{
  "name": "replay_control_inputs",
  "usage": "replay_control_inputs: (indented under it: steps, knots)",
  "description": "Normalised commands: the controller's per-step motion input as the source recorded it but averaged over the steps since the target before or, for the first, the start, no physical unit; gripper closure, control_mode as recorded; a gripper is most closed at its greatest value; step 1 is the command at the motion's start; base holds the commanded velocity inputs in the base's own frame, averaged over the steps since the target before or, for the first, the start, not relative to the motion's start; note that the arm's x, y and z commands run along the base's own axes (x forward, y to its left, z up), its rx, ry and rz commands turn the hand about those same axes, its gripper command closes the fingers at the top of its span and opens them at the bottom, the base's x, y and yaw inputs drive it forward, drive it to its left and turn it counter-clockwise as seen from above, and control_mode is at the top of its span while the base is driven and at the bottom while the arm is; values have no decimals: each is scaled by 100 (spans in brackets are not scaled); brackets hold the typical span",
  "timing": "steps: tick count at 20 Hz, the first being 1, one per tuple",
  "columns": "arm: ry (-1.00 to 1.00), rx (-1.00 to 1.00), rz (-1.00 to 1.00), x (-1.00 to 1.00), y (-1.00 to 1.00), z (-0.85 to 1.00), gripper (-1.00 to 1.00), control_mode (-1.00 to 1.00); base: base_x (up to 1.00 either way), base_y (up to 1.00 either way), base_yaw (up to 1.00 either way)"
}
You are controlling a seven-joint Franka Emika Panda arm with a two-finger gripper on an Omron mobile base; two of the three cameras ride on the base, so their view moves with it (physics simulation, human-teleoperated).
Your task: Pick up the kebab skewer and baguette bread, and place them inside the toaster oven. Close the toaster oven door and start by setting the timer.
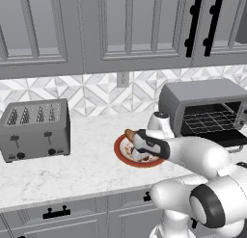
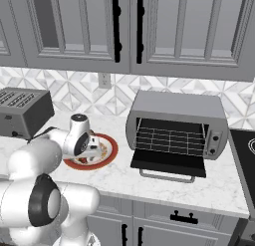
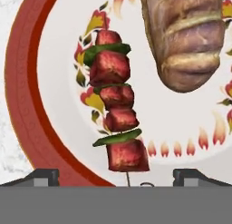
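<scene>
My gripper (image 3: 118, 177) hangs open just above the red-rimmed plate (image 3: 22, 82), its fingertips (image 3: 43, 175) wide apart on either side of the kebab skewer (image 3: 115, 114). The skewer lies on the plate with red meat chunks and green slices. The baguette bread (image 3: 186, 37) lies on the same plate beside it, apart from the fingers. In the left base view the gripper (image 1: 138, 153) covers much of the plate (image 1: 119, 152) and the baguette's end (image 1: 129, 134) pokes out. The toaster oven (image 2: 174, 105) stands right of the plate (image 2: 112, 153), its door (image 2: 169, 166) folded down open and the wire rack bare.
A grey four-slot toaster (image 1: 34, 128) stands on the marble counter to the left of the plate. A dark cooktop (image 2: 246, 155) begins at the far right. Wall cabinets hang above. The counter's front edge runs just below the plate.
</scene>
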Motion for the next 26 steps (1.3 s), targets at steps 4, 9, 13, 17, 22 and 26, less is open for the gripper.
replay_control_inputs:
  steps: [4,9,13,17,22,26]
  knots:
    - [0,0,0,14,7,-19,-100,-100,0,0,0]
    - [0,0,0,17,10,-12,-100,-100,0,0,0]
    - [0,0,0,5,5,-11,-100,-100,0,0,0]
    - [0,0,0,0,0,-13,100,-100,0,0,0]
    - [0,0,0,0,-8,-1,100,-100,0,0,0]
    - [0,0,0,-1,-10,3,100,-100,0,0,0]
